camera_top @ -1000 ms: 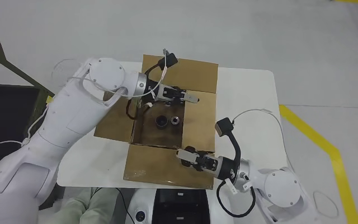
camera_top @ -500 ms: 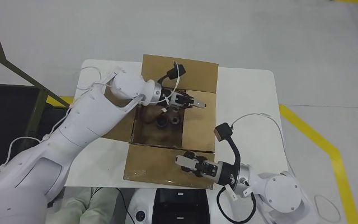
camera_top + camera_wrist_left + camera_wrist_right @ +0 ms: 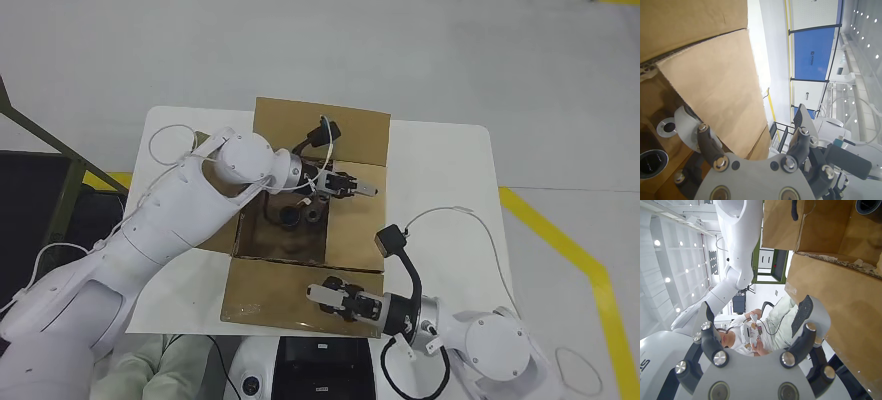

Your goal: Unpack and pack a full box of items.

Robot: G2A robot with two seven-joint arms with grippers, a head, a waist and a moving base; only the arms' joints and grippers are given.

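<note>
An open cardboard box [image 3: 355,135] sits on the white table [image 3: 450,180] with its flaps spread out, except the right one, which is folded over the opening. On its floor stand a dark cylinder [image 3: 288,215] [image 3: 652,161] and a silver-topped round item [image 3: 313,212] [image 3: 666,127]. My left gripper [image 3: 358,187] [image 3: 744,117] is open at the free edge of the box's right flap, one fingertip [image 3: 684,121] inside the box and the other above the flap, with the cardboard between them. My right gripper [image 3: 322,294] [image 3: 755,311] is open and holds nothing. It hovers over the near flap [image 3: 290,290] [image 3: 848,317], with the dark cylinder [image 3: 866,206] farther off.
The box takes up the table's middle, with its flaps reaching toward the left and near edges. Bare tabletop lies to the right of the box. A dark green frame [image 3: 40,180] stands off the table's left side.
My left gripper has moved right and down to the free edge of the box's right flap. My right gripper has drifted a little toward the table's near edge.
</note>
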